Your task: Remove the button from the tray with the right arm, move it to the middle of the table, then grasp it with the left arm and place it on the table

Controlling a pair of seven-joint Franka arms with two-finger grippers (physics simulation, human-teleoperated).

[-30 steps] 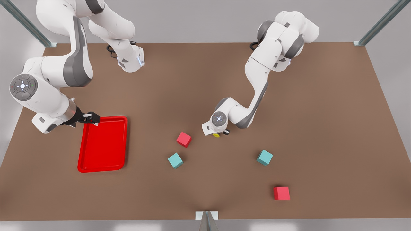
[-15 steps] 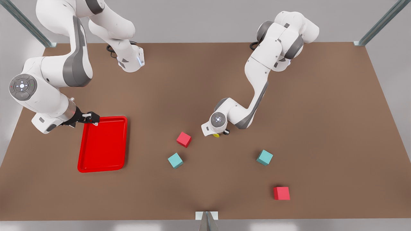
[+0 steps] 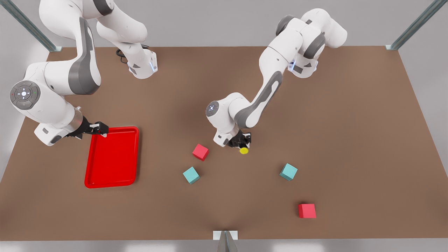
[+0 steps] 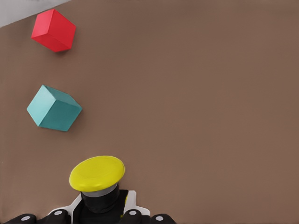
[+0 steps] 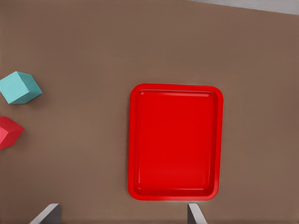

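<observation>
The button (image 3: 244,151), with a yellow cap on a dark base, is near the middle of the table (image 3: 350,115), and my left gripper (image 3: 240,142) is shut on its base. In the left wrist view the cap (image 4: 97,172) sticks out past the fingers (image 4: 131,213), which press the dark base from both sides. The red tray (image 3: 112,157) lies at the front view's left with nothing in it. My right gripper (image 3: 99,129) waits open over the tray's far corner. The right wrist view shows its fingertips (image 5: 194,213) spread wide, with the tray (image 5: 175,140) below them.
A red cube (image 3: 200,152) and a teal cube (image 3: 191,175) sit just to the front view's left of the button. Another teal cube (image 3: 288,171) and red cube (image 3: 307,210) lie toward the front view's right.
The left arm's elbow and wrist have swung toward the front view's left. The gripper has turned, and the button it holds has shifted slightly right. The right arm has stayed still.
</observation>
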